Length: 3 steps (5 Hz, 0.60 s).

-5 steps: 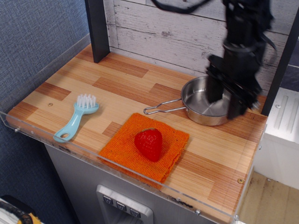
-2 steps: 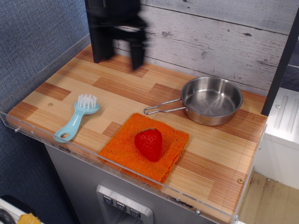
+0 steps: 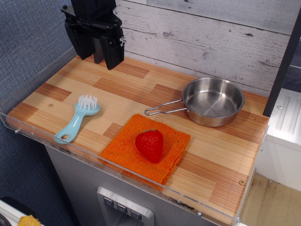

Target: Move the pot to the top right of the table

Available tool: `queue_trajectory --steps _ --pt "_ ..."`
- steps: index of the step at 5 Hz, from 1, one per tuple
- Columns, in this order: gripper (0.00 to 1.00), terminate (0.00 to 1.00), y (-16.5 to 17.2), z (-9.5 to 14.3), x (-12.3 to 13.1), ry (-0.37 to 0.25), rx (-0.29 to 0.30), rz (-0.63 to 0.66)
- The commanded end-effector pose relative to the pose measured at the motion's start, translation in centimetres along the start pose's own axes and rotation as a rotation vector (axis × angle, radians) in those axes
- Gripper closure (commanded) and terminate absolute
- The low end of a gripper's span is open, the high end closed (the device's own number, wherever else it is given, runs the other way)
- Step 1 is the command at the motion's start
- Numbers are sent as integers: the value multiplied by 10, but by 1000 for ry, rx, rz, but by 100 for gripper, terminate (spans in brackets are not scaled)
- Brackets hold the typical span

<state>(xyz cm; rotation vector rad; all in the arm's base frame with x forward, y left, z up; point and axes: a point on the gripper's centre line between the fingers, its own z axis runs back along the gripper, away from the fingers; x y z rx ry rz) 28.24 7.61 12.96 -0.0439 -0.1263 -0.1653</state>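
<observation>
Right now I see the small shallow round stainless-steel pot point(image 3: 214, 101) sitting upright near the back right corner of the striped wooden table point(image 3: 141, 89), close to the back edge; its shiny bowl holds nothing but reflections, and its long thin wire loop handle point(image 3: 162, 108) points toward the left, lying just above the planks. My black gripper point(image 3: 95, 43) hangs above the back left corner, well apart from the pot, gripping nothing; two dark fingers point(image 3: 113, 49) point downward with a narrow slot showing between them, so I read it as parted, though only a little. At the front edge, just in front of the pot's handle, a square orange woven cloth point(image 3: 146, 148) lies flat with a rough, nubbly weave, one corner reaching the clear acrylic rim point(image 3: 120, 169) that runs along the table's front. On the middle of that cloth rests a glossy red strawberry point(image 3: 149, 145), plump and pointed toward the front. Toward the front left corner lies a pale blue plastic brush point(image 3: 77, 117) with short white bristles at the end nearer the back and a hole in the handle end near the rim. The tabletop is made of light and reddish-brown planks with fine grain lines. I can read no writing or labels anywhere on these things.
</observation>
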Motion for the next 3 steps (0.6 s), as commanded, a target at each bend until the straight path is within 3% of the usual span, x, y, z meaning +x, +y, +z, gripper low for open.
queue_trajectory --steps 1,2,3 --pt "0 0 -8 16 -17 -18 90 80" --pt "0 0 -8 16 -17 -18 90 80" --pt "0 100 -8 16 -17 -18 90 80"
